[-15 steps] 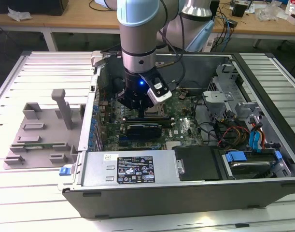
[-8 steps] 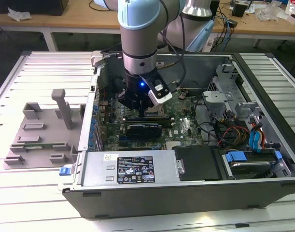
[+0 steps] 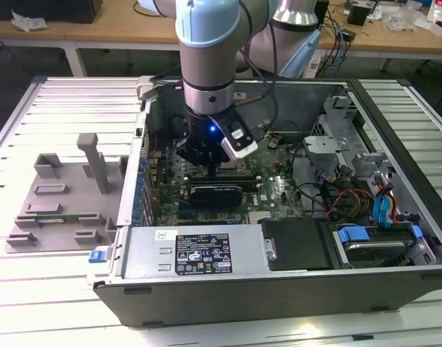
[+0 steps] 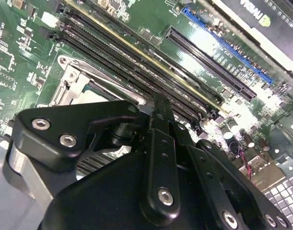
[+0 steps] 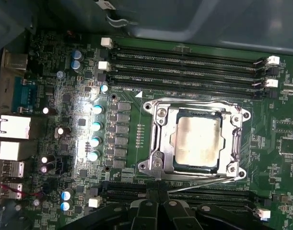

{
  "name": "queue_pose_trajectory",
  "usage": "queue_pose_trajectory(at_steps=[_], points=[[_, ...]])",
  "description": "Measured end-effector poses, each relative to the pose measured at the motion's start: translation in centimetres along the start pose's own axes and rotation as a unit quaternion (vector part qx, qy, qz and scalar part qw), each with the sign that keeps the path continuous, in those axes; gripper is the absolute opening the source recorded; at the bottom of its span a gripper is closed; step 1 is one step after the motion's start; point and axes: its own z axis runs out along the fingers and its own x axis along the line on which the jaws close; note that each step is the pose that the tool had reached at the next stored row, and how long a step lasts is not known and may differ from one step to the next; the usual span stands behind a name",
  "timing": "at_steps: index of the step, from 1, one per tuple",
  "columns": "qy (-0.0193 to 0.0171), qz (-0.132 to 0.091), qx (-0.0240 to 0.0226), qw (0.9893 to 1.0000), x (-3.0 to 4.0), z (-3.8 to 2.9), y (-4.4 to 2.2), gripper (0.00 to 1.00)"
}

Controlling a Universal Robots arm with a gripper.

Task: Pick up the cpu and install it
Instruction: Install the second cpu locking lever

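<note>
The cpu (image 5: pixel 198 143) already lies flat inside the socket frame (image 5: pixel 194 140) on the motherboard (image 5: pixel 136 120), its silvery top bare in the first wrist view, so by my reading pickup and placement are done; the frame's metal bracket appears to ring the chip's edges, but whether it is latched I cannot tell; just beside the socket frame, the gripper (image 5: pixel 158 211) hangs low over the memory slots (image 5: pixel 184 62), holding nothing that I can see; the fingers (image 4: pixel 158 143) look drawn close together in the second wrist view, and the gripper is closed; farther from the socket frame, the arm blocks it in the exterior view; the grey tray (image 3: pixel 58 199) sits outside the computer case (image 3: pixel 278 282) on the tabletop (image 3: pixel 32 303)
</note>
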Motion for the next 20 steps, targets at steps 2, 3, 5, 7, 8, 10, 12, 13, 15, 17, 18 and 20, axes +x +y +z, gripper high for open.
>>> queue_pose_trajectory(at_steps=[2,3,5,7,8,10,12,13,15,17,18,20], points=[[-0.0001,0.000,-0.0006,1.0000,0.01,0.00,-0.08,0.11],[-0.0001,0.000,-0.0007,1.0000,0.06,0.00,-0.10,0.11],[-0.0007,0.000,-0.0086,1.0000,0.42,0.04,-0.08,0.11],[-0.0016,0.001,-0.0211,0.9998,0.73,0.25,-0.06,0.11],[-0.0019,0.001,-0.0234,0.9997,0.74,0.34,-0.06,0.11],[-0.0019,0.001,-0.0241,0.9997,0.74,0.34,-0.08,0.11],[-0.0022,0.001,-0.0292,0.9996,0.71,0.34,-0.19,0.11],[-0.0023,0.001,-0.0305,0.9995,0.65,0.34,-0.23,0.11],[-0.0020,0.002,-0.0329,0.9995,0.39,0.35,-0.71,0.11],[-0.0021,0.002,-0.0360,0.9993,0.40,0.33,-1.17,0.11],[-0.0023,0.002,-0.0376,0.9993,0.41,0.33,-1.34,0.11],[-0.0024,0.002,-0.0406,0.9992,0.42,0.31,-1.58,0.11]])
